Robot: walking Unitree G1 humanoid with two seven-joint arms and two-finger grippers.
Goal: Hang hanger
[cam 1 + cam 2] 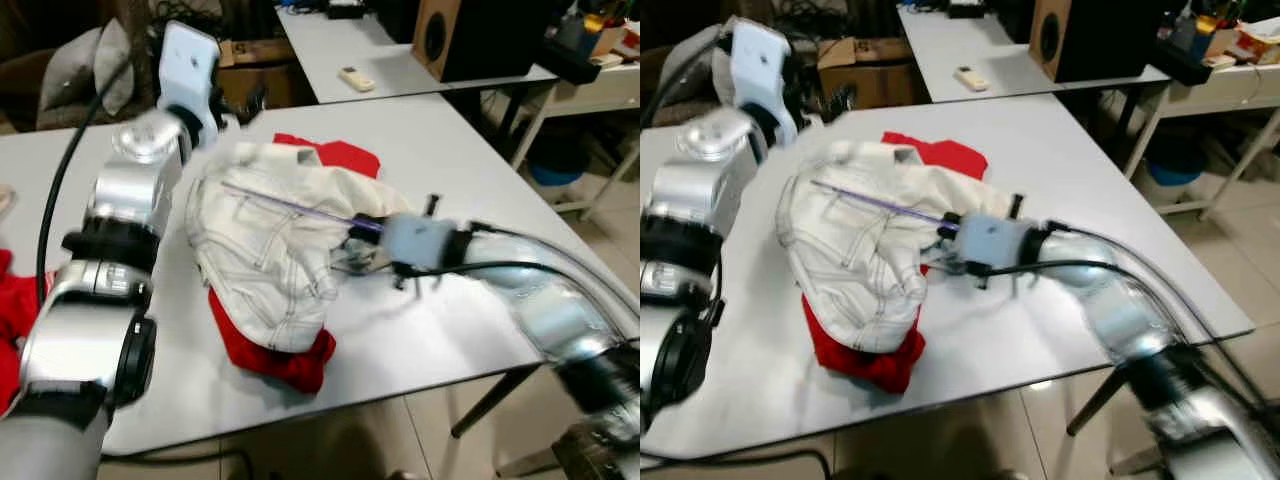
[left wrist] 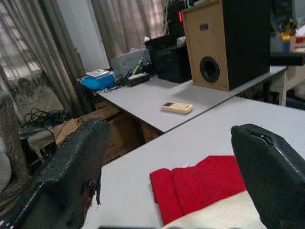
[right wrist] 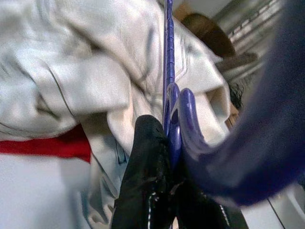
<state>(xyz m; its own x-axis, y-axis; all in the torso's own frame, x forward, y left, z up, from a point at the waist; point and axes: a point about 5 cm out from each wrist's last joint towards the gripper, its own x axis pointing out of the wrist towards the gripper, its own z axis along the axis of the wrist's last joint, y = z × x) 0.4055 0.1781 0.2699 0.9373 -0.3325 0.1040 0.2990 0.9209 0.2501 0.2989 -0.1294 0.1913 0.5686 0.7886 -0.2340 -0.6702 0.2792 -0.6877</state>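
Observation:
A purple hanger (image 1: 290, 207) lies across a white garment (image 1: 270, 250) on the white table (image 1: 440, 160). My right gripper (image 1: 352, 250) is shut on the hanger's hook end, at the garment's right edge. In the right wrist view a black finger (image 3: 145, 176) presses against the purple hook (image 3: 178, 119). My left gripper (image 1: 243, 105) is raised past the garment's far left corner. Its two black fingers (image 2: 71, 167) stand apart with nothing between them. A red cloth (image 1: 280, 355) lies under the garment and shows at the far side (image 1: 335, 152) too.
A second table (image 1: 340, 50) stands behind with a remote (image 1: 356, 78) and a wooden speaker (image 1: 470, 35). A cardboard box (image 1: 865, 65) sits on the floor at the back. More red fabric (image 1: 10, 310) lies at the table's left edge.

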